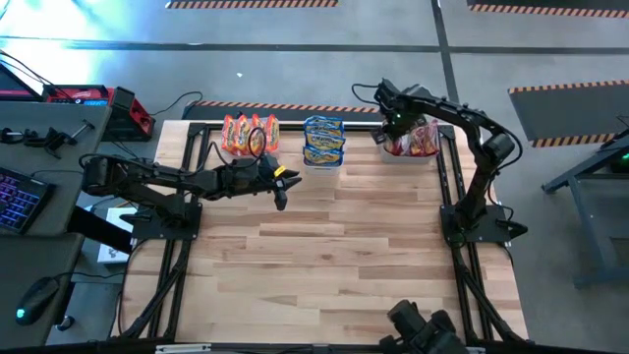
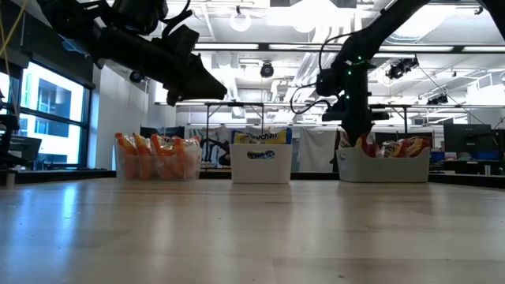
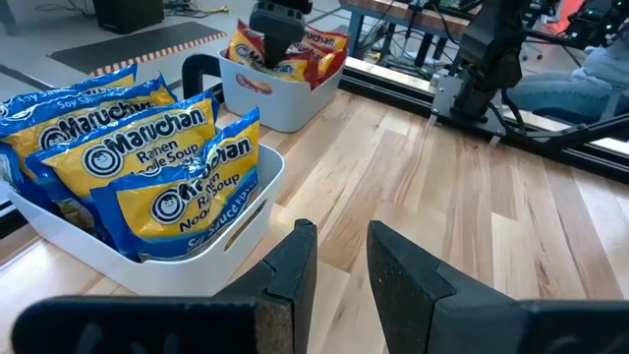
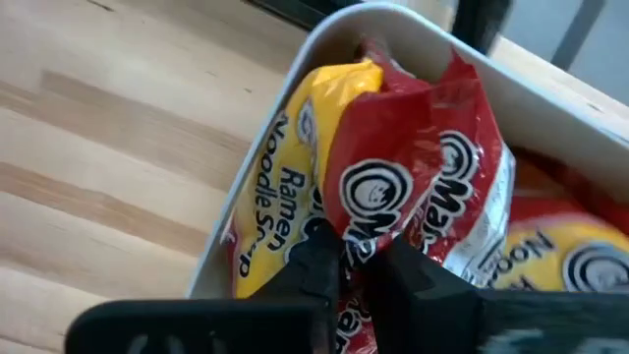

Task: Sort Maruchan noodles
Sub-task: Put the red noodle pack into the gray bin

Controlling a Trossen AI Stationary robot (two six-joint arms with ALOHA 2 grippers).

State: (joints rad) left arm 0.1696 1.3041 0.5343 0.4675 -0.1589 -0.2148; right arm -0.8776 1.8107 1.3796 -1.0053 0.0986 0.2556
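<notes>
So the bench looks pretty much cleared, with all the Maruchan noodles already sat in 3 bins along the far edge: orange packets in the left bin, blue packets in the middle bin, red packets in the right bin. The right tool is seen down inside that right bin, its 2 fingers nearly closed with a fold of a red packet between them, though whether it's actually gripped can't be told for sure. If that packet is just being tucked in, it should probably be let go cleanly and the tool lifted straight up, so the wrapper isn't dragged back out over the bin wall. The left tool is held above the bench just in front of the middle bin, fingers a little apart, nothing carried. Nothing much is in the way on the boards; a keyboard and mouse are parked on a side desk, well apart.
</notes>
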